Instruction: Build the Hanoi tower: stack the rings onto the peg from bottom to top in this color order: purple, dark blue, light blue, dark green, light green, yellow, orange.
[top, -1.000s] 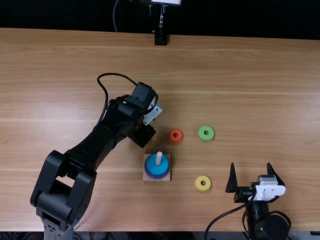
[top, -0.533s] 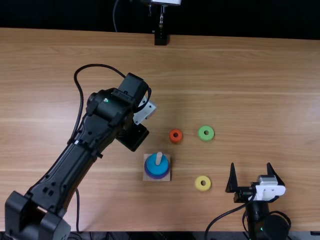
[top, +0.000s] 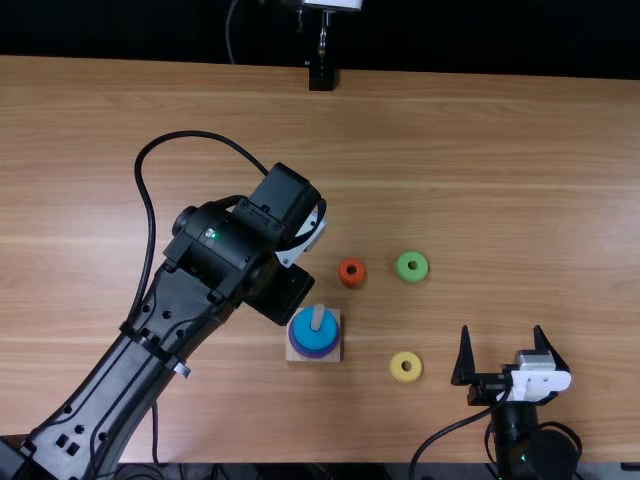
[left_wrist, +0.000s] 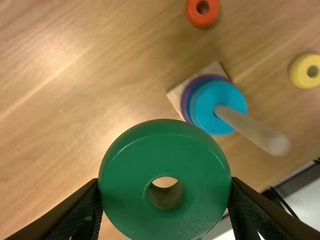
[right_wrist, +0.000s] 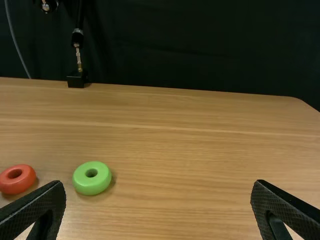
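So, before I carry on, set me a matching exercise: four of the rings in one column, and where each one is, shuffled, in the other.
Rings
1. Dark green ring
2. Light blue ring
3. Yellow ring
4. Orange ring

Places
A. Topmost on the peg
B. On the table, directly left of the light green ring in the top view
C. Held in the left tool
D. On the table, the loose ring nearest its near edge

Right pairs: 1-C, 2-A, 3-D, 4-B
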